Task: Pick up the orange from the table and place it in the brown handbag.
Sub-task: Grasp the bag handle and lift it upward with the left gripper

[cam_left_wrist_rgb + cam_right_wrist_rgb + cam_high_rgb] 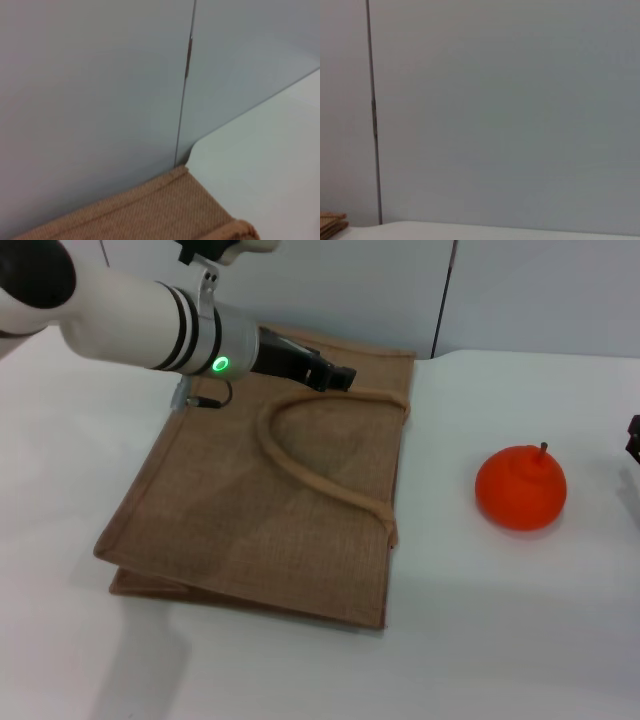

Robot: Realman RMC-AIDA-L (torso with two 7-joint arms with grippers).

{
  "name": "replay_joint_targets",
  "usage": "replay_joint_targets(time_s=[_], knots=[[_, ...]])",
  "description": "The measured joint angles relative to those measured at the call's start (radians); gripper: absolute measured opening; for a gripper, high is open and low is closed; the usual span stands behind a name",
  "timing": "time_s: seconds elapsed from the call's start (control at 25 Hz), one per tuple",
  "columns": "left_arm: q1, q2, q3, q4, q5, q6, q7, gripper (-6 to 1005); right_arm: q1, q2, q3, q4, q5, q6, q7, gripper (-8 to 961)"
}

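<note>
The orange (520, 488) sits alone on the white table (500, 640), to the right of the brown handbag (260, 510). The handbag lies flat, one looped handle (300, 465) resting on its upper face. My left arm reaches over the bag's far edge, and my left gripper (338, 375) hovers close to the handle's far end near the bag's mouth. My right gripper (634, 440) shows only as a dark sliver at the right edge, apart from the orange. A corner of the handbag (150, 215) shows along the bottom of the left wrist view, and a small corner of the handbag (330, 223) shows in the right wrist view.
A pale wall with a vertical panel seam (440, 300) stands right behind the table's far edge. The table's rounded back corner (200, 147) lies beside the bag.
</note>
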Motion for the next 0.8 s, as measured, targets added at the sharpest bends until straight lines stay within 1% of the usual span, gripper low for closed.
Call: replay_joint_targets(time_s=[0.2, 0.52, 0.6, 0.8], knots=[[0.022, -0.002, 0.001, 0.034, -0.001, 0.006, -0.012, 604, 0.001, 0.000, 0.000, 0.000, 0.000, 0.000, 0.000, 795], [0.008, 0.006, 0.002, 0.030, 0.015, -0.009, -0.072, 604, 0.001, 0.000, 0.000, 0.000, 0.000, 0.000, 0.000, 795], [0.006, 0.006, 0.002, 0.029, 0.027, -0.018, -0.083, 604, 0.001, 0.000, 0.000, 0.000, 0.000, 0.000, 0.000, 795], [0.004, 0.006, -0.001, 0.028, 0.118, -0.043, -0.159, 604, 0.001, 0.000, 0.000, 0.000, 0.000, 0.000, 0.000, 795]])
